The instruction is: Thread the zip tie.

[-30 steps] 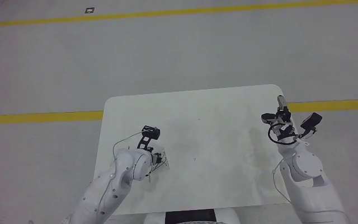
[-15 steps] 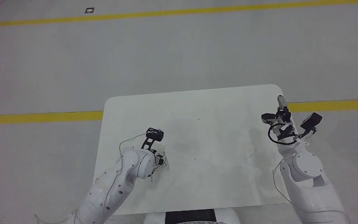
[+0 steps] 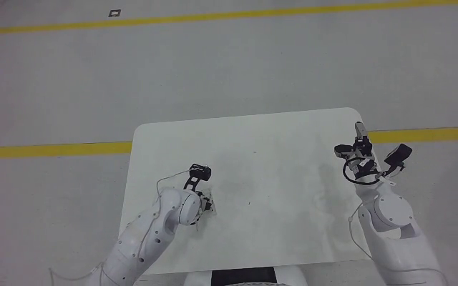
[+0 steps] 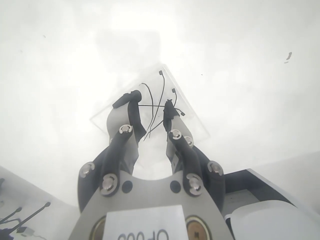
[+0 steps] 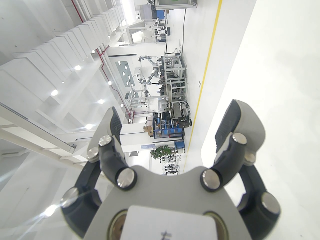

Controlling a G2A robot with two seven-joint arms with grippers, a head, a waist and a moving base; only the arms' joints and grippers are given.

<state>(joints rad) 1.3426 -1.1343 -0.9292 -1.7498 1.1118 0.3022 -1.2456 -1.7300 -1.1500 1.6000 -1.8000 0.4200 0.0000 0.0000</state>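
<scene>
I judge this to be the opening step, picking one tie out of the pile, with no threading begun. The left fingers (image 4: 133, 113) are partly spread and hold nothing. They sit low over a clear tray (image 4: 192, 118) at the near-left of the surface (image 3: 286, 157), and the zip ties (image 4: 162, 88) lie in a loose black tangle on that tray. Several strands cross in the gap between the two tips. One tip looks to be touching a strand, though I cannot tell whether it presses on it.

The right fingers (image 5: 226, 123) are wide apart and empty. They are raised at the far-right edge of the surface, well apart from the tray, and point out into the room.

For the next move I would want to close on a single tie, not the whole crossing. That probably means shifting the tips toward a strand that lies clear of the others and taking it near its head or mid-length. After the lift, the right arm would have to come across to take the tail, so the left grip should leave the head's slot exposed.
</scene>
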